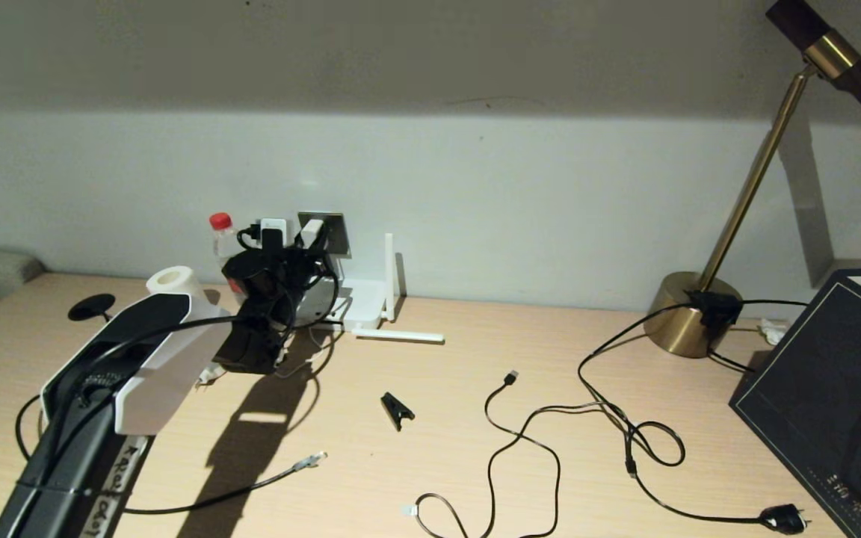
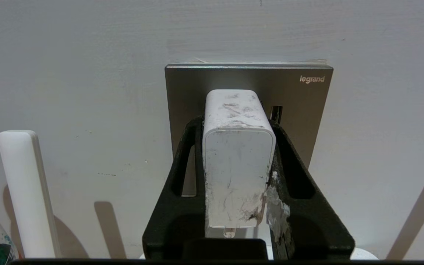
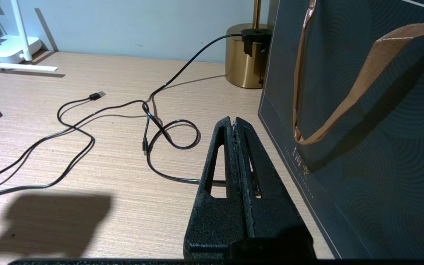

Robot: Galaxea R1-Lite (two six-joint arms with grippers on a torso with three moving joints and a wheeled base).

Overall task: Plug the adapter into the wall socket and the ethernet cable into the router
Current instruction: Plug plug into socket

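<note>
My left gripper (image 2: 237,123) is shut on the white adapter (image 2: 238,158), one black finger on each side. The adapter's far end meets the grey wall socket (image 2: 248,79), and how far in it sits is hidden. From the head view, the left gripper (image 1: 309,243) is at the wall socket (image 1: 335,233), above the white router (image 1: 362,302). The ethernet cable lies loose on the desk, its clear plug (image 1: 311,459) near the front. My right gripper (image 3: 234,121) hangs shut and empty over the desk beside a dark bag.
A red-capped bottle (image 1: 221,235) and a paper roll (image 1: 171,280) stand left of the socket. A black clip (image 1: 397,409), a USB-tipped cable (image 1: 509,377) and a mains-plug cable (image 1: 782,517) lie mid-desk. A brass lamp base (image 1: 688,314) and the dark bag (image 1: 834,388) fill the right.
</note>
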